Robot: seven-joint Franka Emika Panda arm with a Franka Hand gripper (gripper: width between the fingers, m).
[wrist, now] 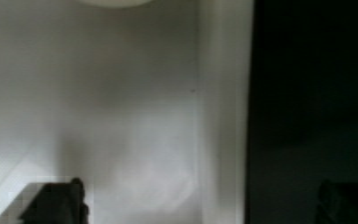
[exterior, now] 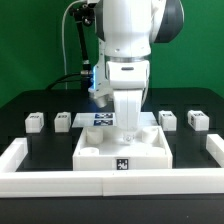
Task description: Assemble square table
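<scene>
Claw [wrist: 202,205] fully spread, empty, over square table slab [exterior: 150,146]

Slab [exterior: 100,150] by front rim [exterior: 60,186], marker board [exterior: 100,119] behind it, two leg blocks [exterior: 35,121] each side

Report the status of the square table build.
Done: nothing joined yet; the slab lies bare. In hand: nothing; the tool hangs open over the slab. Left: all four leg blocks, two on the exterior view's left, two on its right, stand apart from it.
</scene>
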